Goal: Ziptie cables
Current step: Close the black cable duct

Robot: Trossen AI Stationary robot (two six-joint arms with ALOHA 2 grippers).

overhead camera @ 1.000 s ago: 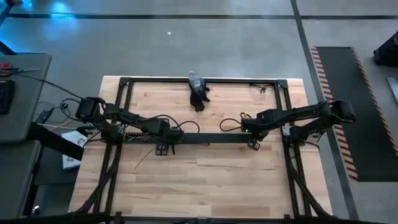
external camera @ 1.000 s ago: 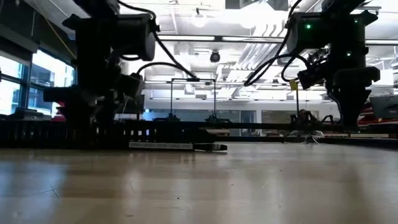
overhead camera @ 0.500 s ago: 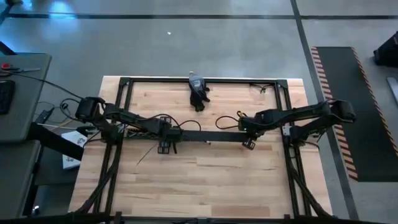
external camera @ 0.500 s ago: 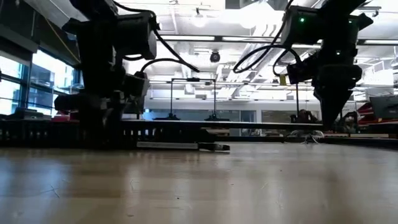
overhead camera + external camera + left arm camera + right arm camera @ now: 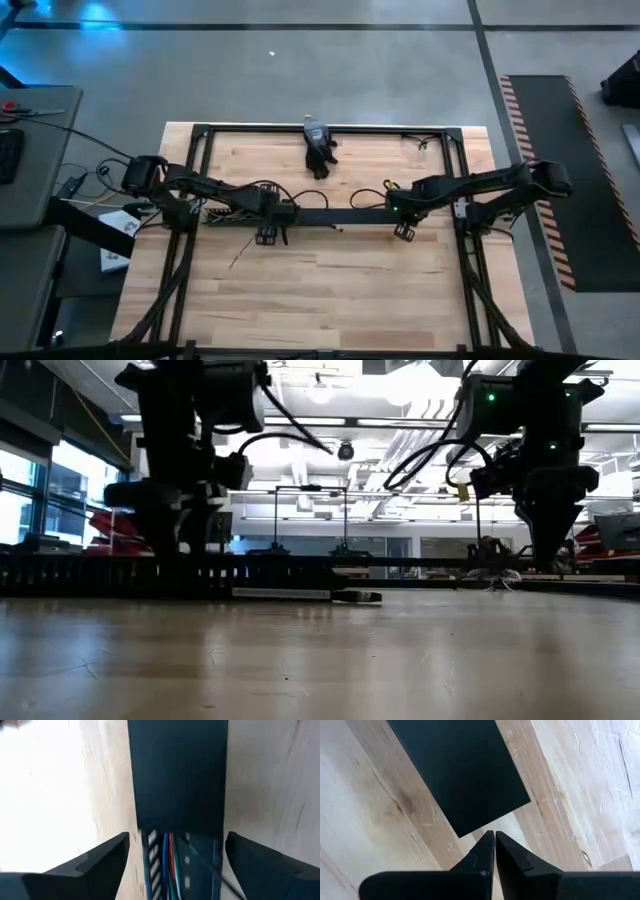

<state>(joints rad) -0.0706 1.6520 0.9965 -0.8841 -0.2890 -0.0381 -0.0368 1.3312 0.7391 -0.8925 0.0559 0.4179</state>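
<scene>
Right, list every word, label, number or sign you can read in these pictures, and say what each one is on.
No text can be read in any view.
White label strip on the long black duct: print too small to read.
White card off the table's left edge, under the left arm: dark marks, too blurred to read.
Black lid strip ahead of the right gripper: no print.

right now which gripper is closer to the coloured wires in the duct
Left. The left gripper is open, straddling the duct right over the coloured wires. The right gripper is shut at the duct's far end.
</scene>
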